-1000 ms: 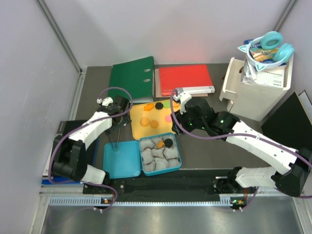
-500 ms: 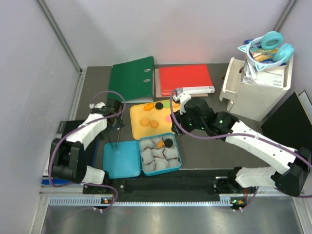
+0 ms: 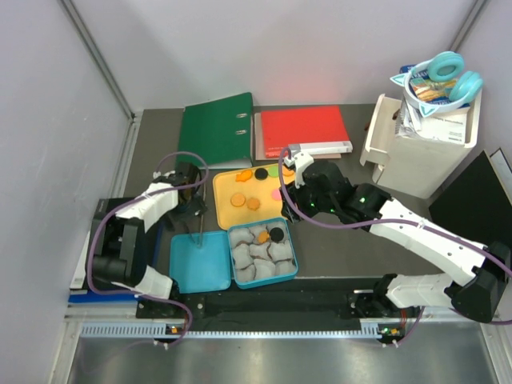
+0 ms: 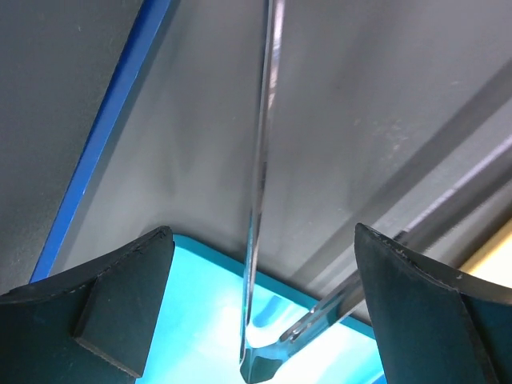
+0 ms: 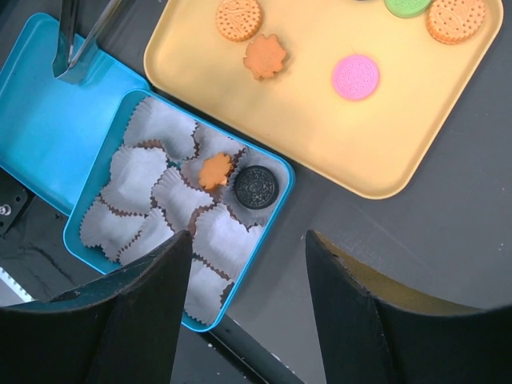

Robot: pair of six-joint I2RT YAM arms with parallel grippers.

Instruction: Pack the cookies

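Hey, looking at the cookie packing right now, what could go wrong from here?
1. The left pincer straddles the thin metal tongs, open; their tip rests on the teal lid, so an off-centre squeeze might let them slip or twist.
2. The white crinkled paper cups in the teal box are crowded; a round orange cookie dropped there could land on a rim between cups.

Back wall (image 3: 280,48): plain and pale grey; a faint reddish glow (image 3: 314,86) was noted low on it.
Left wall (image 3: 48,120): the same pale panel, joined to the back wall by a slanted metal strut (image 3: 96,56).
Table top (image 3: 336,248): dark grey and matte.
Front rail (image 3: 272,308): a black bar was fitted along the near table edge.
Near shelf (image 3: 272,360): brushed metal, unevenly lit.
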